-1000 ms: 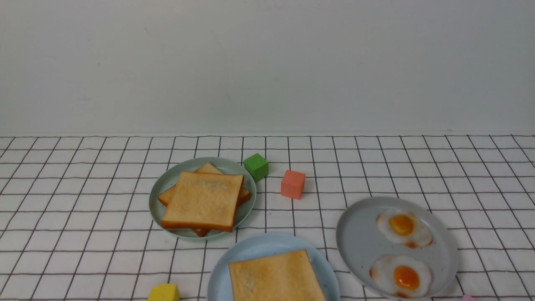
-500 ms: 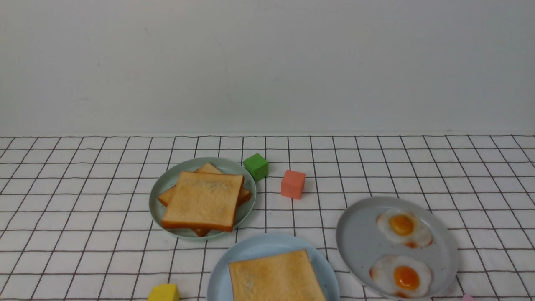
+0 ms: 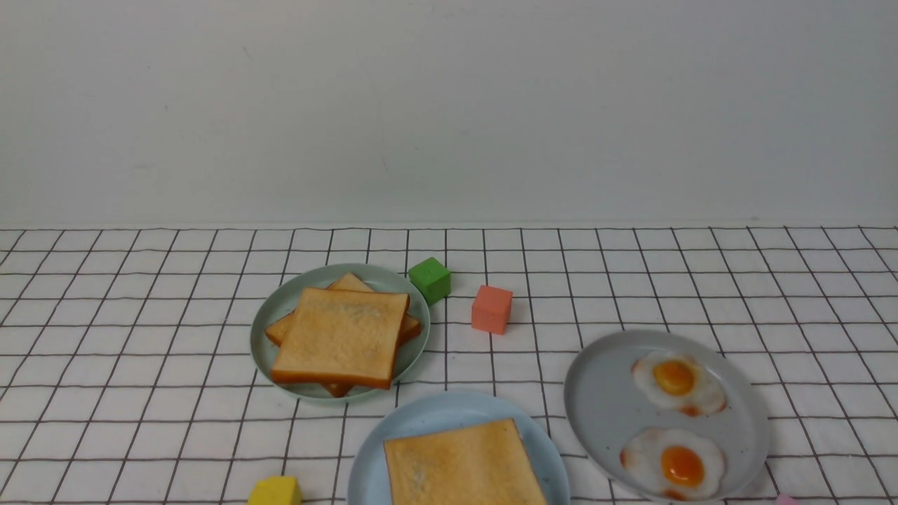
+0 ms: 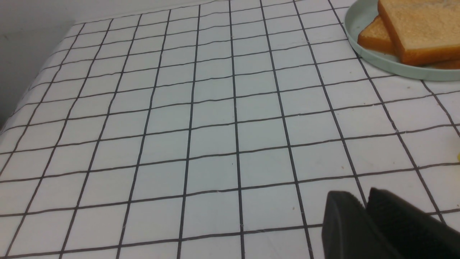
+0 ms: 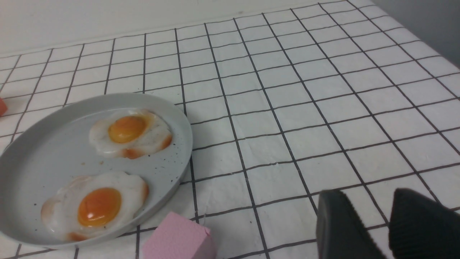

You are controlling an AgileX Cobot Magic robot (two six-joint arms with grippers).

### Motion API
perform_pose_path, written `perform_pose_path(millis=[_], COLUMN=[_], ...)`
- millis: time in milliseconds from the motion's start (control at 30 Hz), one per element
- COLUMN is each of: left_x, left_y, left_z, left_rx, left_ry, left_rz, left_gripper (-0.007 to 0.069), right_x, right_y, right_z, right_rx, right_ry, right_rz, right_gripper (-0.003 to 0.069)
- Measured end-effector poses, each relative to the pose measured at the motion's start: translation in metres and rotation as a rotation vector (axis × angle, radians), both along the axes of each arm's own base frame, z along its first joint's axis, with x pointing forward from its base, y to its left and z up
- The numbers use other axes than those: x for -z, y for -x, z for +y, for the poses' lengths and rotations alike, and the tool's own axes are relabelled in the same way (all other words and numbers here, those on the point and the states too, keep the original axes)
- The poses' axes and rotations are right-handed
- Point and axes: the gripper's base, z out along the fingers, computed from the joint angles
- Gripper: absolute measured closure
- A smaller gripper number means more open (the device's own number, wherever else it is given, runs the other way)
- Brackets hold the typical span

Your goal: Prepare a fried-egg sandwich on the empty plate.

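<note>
**One toast slice down, eggs untouched**

Where the front view cuts off nearest us, we see the pale blue plate (image 3: 449, 421) carrying a single toast slice (image 3: 463, 466) with no egg on it. Just to its left lies a yellow block (image 3: 275, 491); to its right the grey speckled plate (image 3: 603, 407) holds two fried eggs (image 3: 672, 463), with a pink block (image 5: 178, 239) beside its near rim. Farther back, the pale green plate (image 3: 270, 319) bears a pile of toast (image 3: 342, 337), and a green cube (image 3: 430, 280) and a salmon cube (image 3: 491, 308) sit beyond on the checked worktop (image 3: 140, 351). Our left gripper (image 4: 364, 201) hovers with jaws nearly together, empty; our right gripper (image 5: 370, 208) shows a clear gap between its jaws, gripping nothing.
</note>
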Motion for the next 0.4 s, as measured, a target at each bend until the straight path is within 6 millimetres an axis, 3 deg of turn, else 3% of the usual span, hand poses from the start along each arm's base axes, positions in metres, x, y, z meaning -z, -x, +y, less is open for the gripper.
perform_pose_path(millis=[400], left_x=[0.0], left_y=[0.0], left_z=[0.0], left_rx=[0.0], left_ry=[0.0], left_rz=[0.0], left_gripper=[0.0514], right_x=[0.0], right_y=[0.0], right_z=[0.0], right_rx=[0.0], right_ry=[0.0], right_rz=[0.0], right_gripper=[0.0421])
